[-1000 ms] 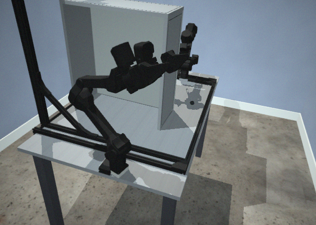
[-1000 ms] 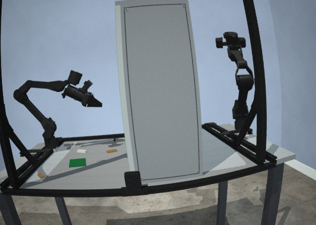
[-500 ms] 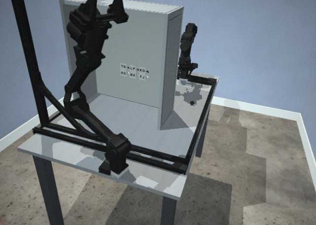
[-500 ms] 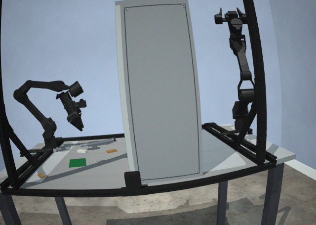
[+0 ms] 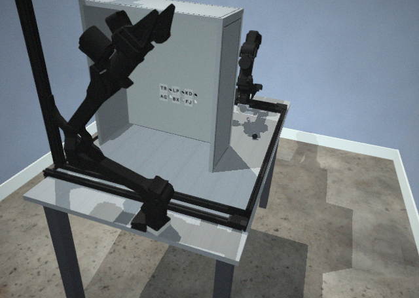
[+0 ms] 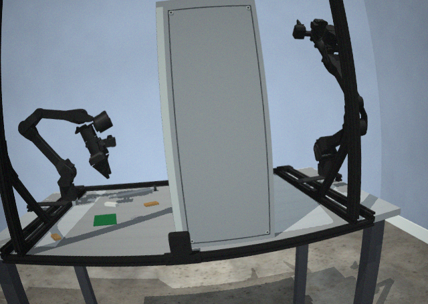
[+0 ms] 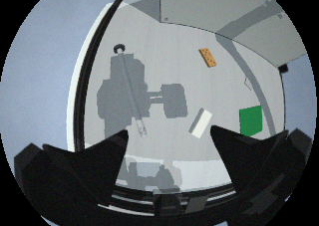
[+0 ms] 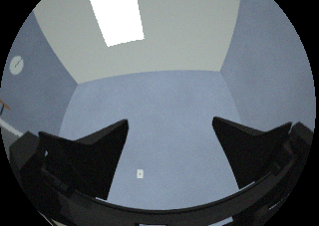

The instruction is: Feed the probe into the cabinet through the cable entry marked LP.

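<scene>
The grey cabinet (image 5: 162, 74) stands upright in the middle of the table. Its inner wall carries small labels beside cable entries; the LP label (image 5: 175, 90) is in the top row, second from the left. The probe (image 7: 134, 97), a slim grey rod with a dark ring end, lies flat on the table behind the cabinet and also shows in the exterior view (image 6: 133, 192). My left gripper (image 6: 104, 171) (image 7: 170, 132) hangs open and empty above it, pointing down. My right gripper (image 5: 165, 14) (image 8: 171, 122) is open and empty, raised high in front of the cabinet, pointing at the ceiling.
A green patch (image 6: 105, 219), a white block (image 6: 111, 204) and two orange blocks (image 6: 151, 203) (image 6: 55, 236) lie on the table on the left arm's side. Black frame rails (image 5: 203, 203) run along the table edges, with tall posts (image 6: 345, 103).
</scene>
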Action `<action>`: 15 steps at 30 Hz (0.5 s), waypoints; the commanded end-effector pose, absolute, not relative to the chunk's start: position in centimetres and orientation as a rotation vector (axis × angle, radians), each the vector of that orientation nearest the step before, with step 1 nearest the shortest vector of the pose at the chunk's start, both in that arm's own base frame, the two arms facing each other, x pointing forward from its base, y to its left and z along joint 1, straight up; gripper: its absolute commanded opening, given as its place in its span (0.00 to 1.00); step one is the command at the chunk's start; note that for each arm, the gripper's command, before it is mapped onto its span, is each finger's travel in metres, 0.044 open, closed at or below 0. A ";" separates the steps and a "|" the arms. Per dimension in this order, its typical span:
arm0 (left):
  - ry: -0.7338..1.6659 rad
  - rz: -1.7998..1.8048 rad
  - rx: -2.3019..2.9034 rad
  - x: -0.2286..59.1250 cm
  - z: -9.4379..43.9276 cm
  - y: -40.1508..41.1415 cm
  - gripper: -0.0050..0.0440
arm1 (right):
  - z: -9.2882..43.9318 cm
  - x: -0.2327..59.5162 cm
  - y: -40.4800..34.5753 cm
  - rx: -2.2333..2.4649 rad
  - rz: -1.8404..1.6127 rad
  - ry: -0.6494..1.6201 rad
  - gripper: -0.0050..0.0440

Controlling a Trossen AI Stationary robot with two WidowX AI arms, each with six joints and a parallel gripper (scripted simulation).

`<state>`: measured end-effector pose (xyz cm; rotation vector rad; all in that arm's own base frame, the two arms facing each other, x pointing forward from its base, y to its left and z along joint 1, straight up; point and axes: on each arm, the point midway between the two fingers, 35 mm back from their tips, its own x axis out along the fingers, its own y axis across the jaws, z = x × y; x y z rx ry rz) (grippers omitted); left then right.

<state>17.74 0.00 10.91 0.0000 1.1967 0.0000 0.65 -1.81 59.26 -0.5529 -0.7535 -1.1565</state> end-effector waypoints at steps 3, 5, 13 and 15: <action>1.200 0.000 0.000 17.7 10.9 0.0 1.00 | 56.2 3.2 -4.5 -0.350 -0.942 -0.605 1.00; 1.200 0.000 0.000 17.7 10.9 0.0 1.00 | 54.8 4.2 -5.0 -0.284 -0.856 -0.546 1.00; 1.200 0.000 0.000 17.7 10.9 0.0 1.00 | 50.4 7.2 -4.8 -0.126 -0.586 -0.353 1.00; 1.200 0.000 0.000 17.7 10.9 0.0 1.00 | 48.8 8.0 -4.3 -0.088 -0.494 -0.284 1.00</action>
